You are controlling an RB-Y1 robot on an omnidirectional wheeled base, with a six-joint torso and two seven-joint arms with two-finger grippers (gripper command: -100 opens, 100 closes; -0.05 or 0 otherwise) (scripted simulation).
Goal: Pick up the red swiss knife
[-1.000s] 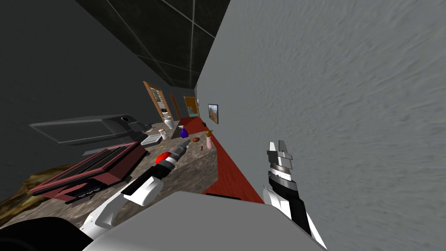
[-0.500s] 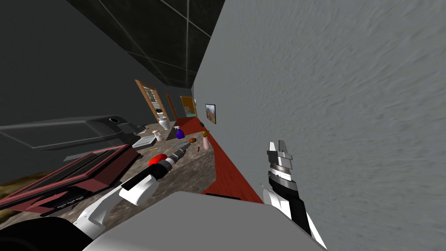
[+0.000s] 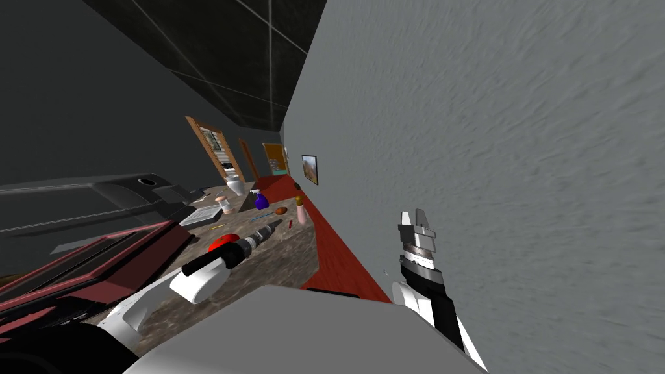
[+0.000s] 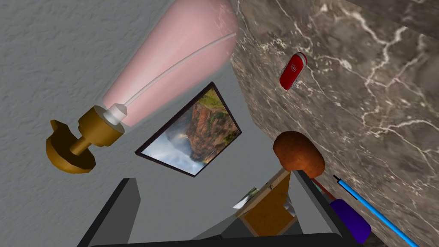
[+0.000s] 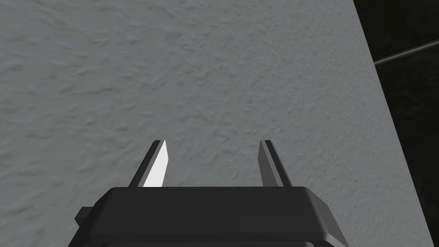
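Red swiss knife (image 4: 293, 71) lies flat on the marbled countertop (image 4: 377, 111), out past my left gripper (image 4: 213, 176) and off to one side of it, not between the fingers. It sits apart from both the pink pump bottle (image 4: 171, 73) and the brown rounded lump (image 4: 299, 155), roughly between the two.

From the head view, my left arm reaches low and long across the counter, forearm nearly level, wrist aimed down its length. Its claw is spread wide with nothing in it. My right arm is raised beside the grey wall, and the right gripper (image 5: 212, 143) also has its blades parted and bare.

On the left wrist view, one finger covers part of a purple bottle (image 4: 349, 218). A thin blue stick (image 4: 373, 210) runs out of the picture, and the pink bottle's base is cropped. I cannot tell what the brown lump is. In the head view, my left forearm hides part of a red round object (image 3: 223, 243).
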